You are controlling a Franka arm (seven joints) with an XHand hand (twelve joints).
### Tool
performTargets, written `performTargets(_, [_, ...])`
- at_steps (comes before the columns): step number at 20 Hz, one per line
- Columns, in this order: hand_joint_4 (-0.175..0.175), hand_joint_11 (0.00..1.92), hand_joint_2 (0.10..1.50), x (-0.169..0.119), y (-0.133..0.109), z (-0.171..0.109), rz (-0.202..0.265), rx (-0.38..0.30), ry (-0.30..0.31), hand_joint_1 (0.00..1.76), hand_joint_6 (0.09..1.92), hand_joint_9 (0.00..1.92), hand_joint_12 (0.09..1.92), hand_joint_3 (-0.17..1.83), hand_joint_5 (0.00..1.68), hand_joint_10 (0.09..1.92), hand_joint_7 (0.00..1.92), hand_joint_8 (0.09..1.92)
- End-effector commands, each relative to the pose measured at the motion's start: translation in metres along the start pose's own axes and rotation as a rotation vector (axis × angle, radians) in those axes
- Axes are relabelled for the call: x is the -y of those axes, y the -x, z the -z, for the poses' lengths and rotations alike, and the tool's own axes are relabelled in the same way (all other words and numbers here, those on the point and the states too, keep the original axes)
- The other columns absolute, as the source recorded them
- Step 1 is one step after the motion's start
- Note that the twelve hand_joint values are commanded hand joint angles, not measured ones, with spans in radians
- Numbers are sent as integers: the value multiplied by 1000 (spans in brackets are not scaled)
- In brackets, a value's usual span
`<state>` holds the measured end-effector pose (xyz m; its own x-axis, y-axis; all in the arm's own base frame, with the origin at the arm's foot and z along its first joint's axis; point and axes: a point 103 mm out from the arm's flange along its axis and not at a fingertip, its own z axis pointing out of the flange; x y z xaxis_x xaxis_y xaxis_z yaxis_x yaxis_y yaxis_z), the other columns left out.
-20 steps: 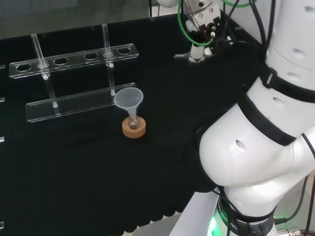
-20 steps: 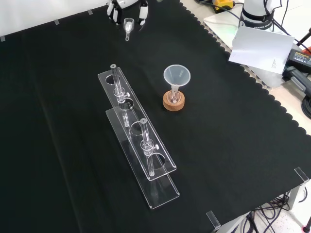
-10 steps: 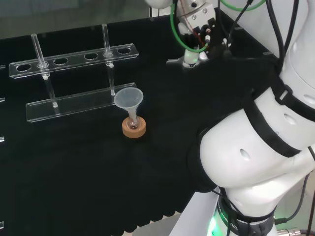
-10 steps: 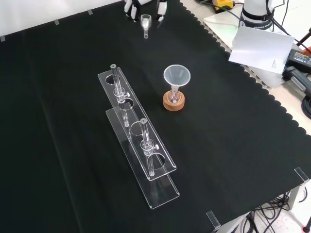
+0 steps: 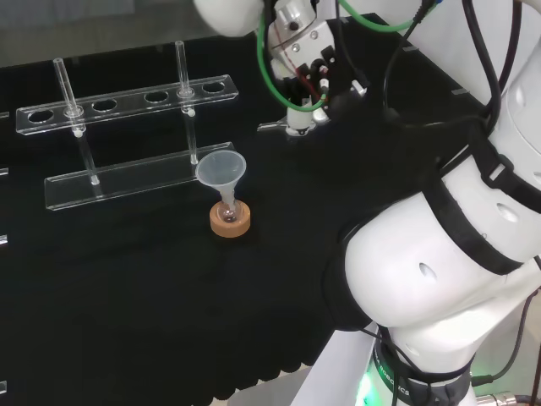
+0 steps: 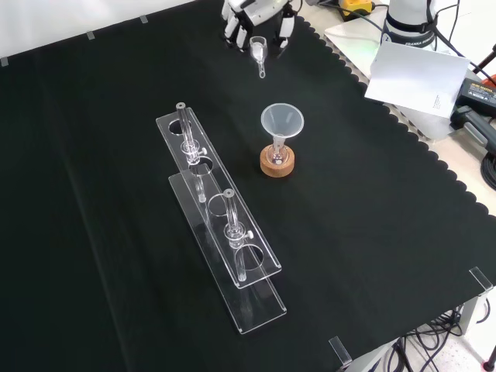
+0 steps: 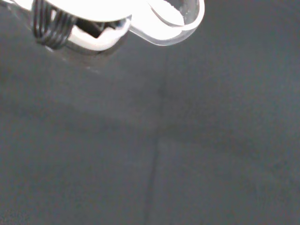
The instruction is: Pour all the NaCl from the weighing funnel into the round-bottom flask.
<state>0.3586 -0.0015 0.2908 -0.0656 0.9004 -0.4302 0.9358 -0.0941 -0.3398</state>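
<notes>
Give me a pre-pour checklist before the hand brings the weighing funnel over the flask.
1. Weighing funnel held in the hand: ok, fingers curled round it.
2. Funnel seated in the round-bottom flask: ok, upright.
3. Flask on its cork ring: ok, standing level on the cloth.
4. Weighing funnel above the funnel mouth: not ok, it sits farther back in the front view.
5. Path to the flask: ok, the test tube rack stands off to the left in the front view.
6. NaCl in the weighing funnel: cannot tell.
</notes>
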Motion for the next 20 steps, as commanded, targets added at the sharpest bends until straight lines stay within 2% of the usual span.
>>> performTargets(1, [175, 997, 643, 9, -24, 4, 14, 46, -25, 1147, 462, 1170, 912, 615, 1377, 183, 804, 599])
performTargets(5, [175, 995, 643, 10, -34, 2, 17, 98, -43, 1147, 463, 1171, 913, 616, 1376, 182, 802, 598])
performTargets(14, [175, 991, 642, 3, -40, 5, 21, 138, -51, 1146, 467, 1167, 913, 618, 1374, 177, 793, 597])
performTargets(20, [175, 988, 643, -3, -44, 3, 23, 192, -66, 1146, 471, 1166, 913, 619, 1373, 175, 787, 596])
